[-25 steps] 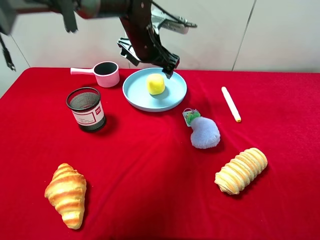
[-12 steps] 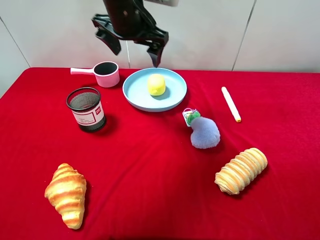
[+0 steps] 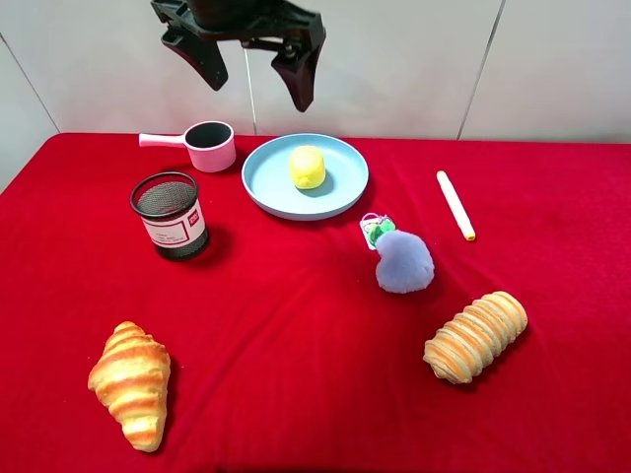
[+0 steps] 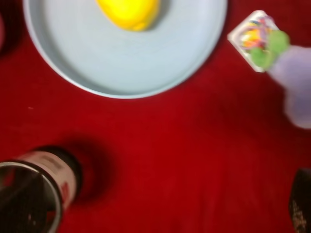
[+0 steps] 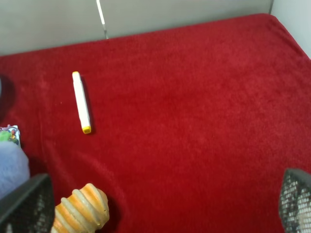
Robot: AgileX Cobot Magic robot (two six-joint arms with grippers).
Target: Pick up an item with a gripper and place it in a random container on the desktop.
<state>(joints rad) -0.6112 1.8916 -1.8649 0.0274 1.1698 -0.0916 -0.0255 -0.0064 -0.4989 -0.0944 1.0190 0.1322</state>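
The yellow lemon-shaped item [image 3: 307, 167] lies in the light-blue plate [image 3: 340, 192] at the back of the red desktop [image 3: 296, 315]. My left gripper [image 3: 252, 67] hangs open and empty high above the back edge, up and left of the plate, between the plate and the pink cup. The left wrist view looks down on the item [image 4: 129, 11] in the plate [image 4: 121, 63], with one fingertip [image 4: 301, 206] at the frame's edge. My right gripper [image 5: 160, 208] is open and empty over the right side of the desktop; it does not show in the exterior view.
A pink handled cup [image 3: 209, 145] and a black mesh cup [image 3: 170, 213] stand left of the plate. A fluffy blue pompom with a tag [image 3: 402, 260], a white marker [image 3: 455, 205], a striped croissant [image 3: 475, 336] and another croissant [image 3: 130, 383] lie on the cloth.
My left gripper has lifted away from the plate and swung up and to the left, open. The item stays in the plate. Nothing else has moved.
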